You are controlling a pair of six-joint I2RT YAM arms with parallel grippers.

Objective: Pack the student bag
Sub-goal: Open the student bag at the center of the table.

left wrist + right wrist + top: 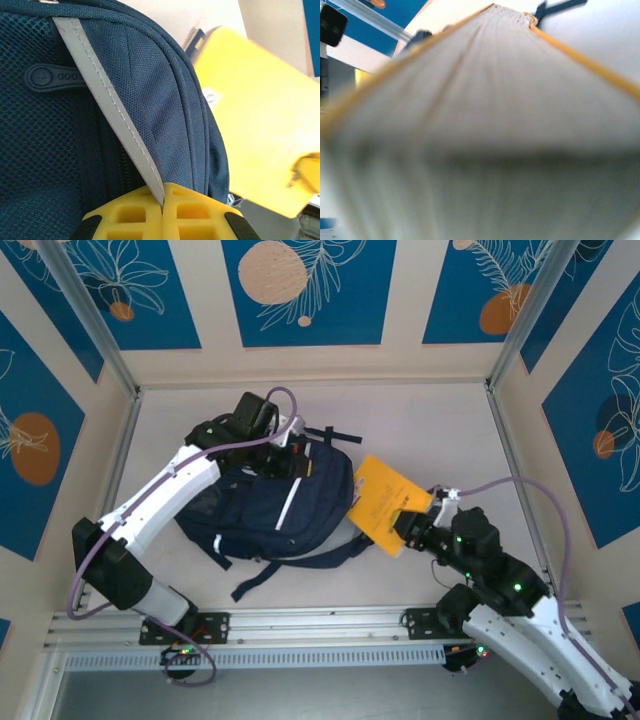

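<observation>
Student bag [275, 505] lies centre of the counter [420, 430], its top seemingly nipped by the closed left pincer [163, 195], while the right pincer [405, 525] clamps a yellow book [385, 495] at the bag's three o'clock, not yet packed

Centre of table [430, 430] taken by large navy fabric backpack [265, 510]; flat yellow book [385, 502] abuts its right side. Far strip, right margin open.
</observation>
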